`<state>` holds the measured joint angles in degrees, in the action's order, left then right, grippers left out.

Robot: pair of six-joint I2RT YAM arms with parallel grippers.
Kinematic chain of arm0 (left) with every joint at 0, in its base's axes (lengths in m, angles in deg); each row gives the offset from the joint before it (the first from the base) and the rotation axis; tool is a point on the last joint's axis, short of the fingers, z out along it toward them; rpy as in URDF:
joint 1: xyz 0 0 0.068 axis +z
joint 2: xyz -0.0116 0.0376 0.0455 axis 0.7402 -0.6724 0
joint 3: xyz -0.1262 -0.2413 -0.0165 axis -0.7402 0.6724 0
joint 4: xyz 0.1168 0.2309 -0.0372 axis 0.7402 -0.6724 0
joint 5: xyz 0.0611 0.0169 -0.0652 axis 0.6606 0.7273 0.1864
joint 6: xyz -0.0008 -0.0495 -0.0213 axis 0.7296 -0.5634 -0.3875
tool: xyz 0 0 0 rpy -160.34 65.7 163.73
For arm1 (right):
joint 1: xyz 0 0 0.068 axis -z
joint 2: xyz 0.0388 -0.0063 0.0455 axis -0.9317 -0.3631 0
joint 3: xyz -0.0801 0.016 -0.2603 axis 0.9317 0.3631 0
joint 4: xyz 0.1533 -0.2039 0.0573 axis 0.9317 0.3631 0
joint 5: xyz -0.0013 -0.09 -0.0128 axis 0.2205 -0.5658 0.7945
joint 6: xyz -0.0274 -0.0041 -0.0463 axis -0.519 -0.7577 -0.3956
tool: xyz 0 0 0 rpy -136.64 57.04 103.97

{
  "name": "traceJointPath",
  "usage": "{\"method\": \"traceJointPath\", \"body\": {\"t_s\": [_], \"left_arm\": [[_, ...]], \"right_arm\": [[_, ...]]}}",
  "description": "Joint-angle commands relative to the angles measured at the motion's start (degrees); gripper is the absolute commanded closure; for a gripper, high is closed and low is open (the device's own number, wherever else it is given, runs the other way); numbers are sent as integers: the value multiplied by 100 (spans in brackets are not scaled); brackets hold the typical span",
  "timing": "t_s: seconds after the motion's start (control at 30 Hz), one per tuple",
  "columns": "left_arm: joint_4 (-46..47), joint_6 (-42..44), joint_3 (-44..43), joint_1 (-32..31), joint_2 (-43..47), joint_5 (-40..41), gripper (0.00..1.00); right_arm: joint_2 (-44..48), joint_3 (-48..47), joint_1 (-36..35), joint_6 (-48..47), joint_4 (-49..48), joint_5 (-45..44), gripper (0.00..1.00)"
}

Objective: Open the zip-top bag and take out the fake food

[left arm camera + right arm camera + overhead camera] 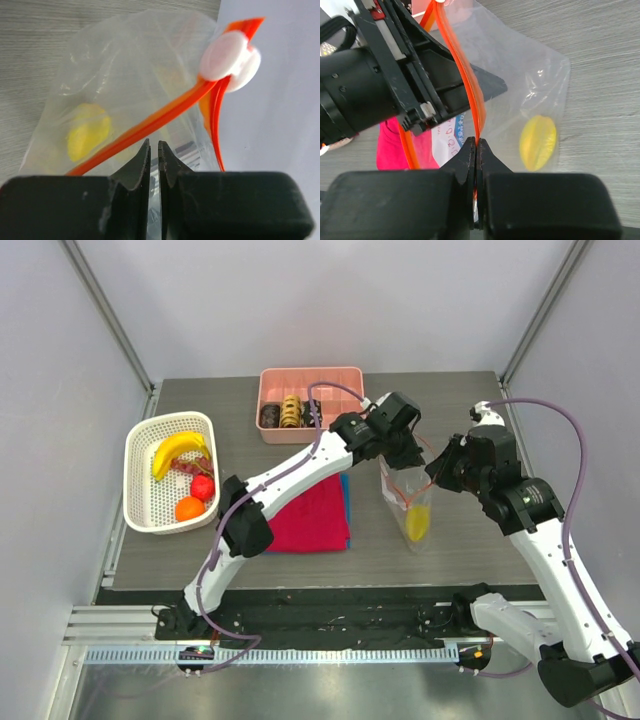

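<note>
The clear zip-top bag (405,498) hangs upright between my two grippers, right of the red shirt. My left gripper (403,455) (154,145) is shut on nothing, in the bag's open mouth between the two orange zip strips (150,125). The white slider (230,55) sits at the strips' far end. My right gripper (437,472) (476,141) is shut on one orange strip (465,75). The two strips stand apart. One yellow fake food piece (418,523) (89,131) (538,142) lies low inside the bag. A banana (178,450), a red fruit (203,487) and an orange ball (188,508) lie in the white basket.
The white basket (140,445) stands at the left edge. A pink tray (345,375) with brown and dark ring pieces sits at the back. The folded red shirt (310,515) lies under the left arm, over a blue cloth (346,490).
</note>
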<state>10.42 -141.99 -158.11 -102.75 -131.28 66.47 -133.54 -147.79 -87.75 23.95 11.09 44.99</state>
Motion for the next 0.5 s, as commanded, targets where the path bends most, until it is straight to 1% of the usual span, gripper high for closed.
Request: {"method": "traceJointPath", "body": {"t_s": [0.0,0.1,0.17,0.23,0.33,0.4,0.47], "left_arm": [[-500,-241,-394,-63,-53,311,91],[-457,-242,-307,-63,-106,276,92],[-544,-57,-324,-72,-115,486,92],[-475,30,-141,-81,-45,609,93],[-395,451,-43,-142,-1,995,93],[-80,961,88,-151,43,997,94],[166,1400,281,-212,192,1092,91]], "right_arm": [[100,-23,-29,324,-488,-21,99],[83,-50,-29,403,-584,-30,99],[74,-58,-20,474,-672,-30,99],[92,-76,-20,492,-707,-65,99],[83,-32,-20,562,-813,58,99],[74,20,-20,667,-944,128,99],[30,82,-20,737,-1067,233,99]]}}
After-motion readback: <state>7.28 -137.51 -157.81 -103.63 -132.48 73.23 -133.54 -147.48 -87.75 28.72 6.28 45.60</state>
